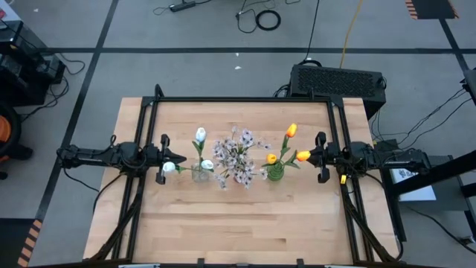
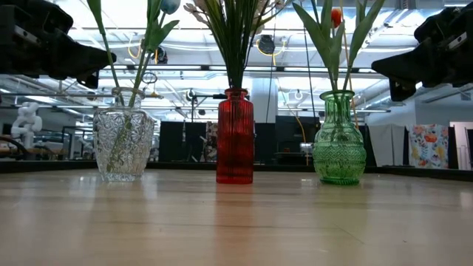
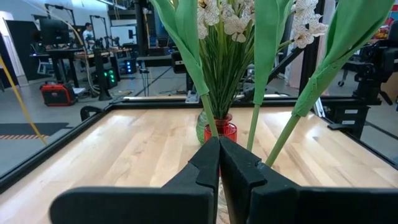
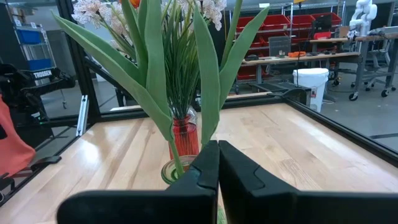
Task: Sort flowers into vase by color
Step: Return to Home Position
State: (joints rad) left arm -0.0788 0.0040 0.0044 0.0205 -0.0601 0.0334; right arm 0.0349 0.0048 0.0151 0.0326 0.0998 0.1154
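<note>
Flowers [image 1: 238, 152] look light and bendy, so I'd pinch mid-stem, gently; left gripper [image 3: 219, 165] and right gripper [image 4: 218, 163] both have fingers pressed together on nothing.

Left claw [image 3: 219, 146] (fingers together) before green tulip stems [image 3: 254, 124] and a red vase [image 3: 229, 130] of pale blossoms [image 3: 227, 22].

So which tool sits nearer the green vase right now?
Right. The right tool hangs just outboard of the green vase; the left tool is at the far end of the row, past the red vase and the clear vase.
</note>
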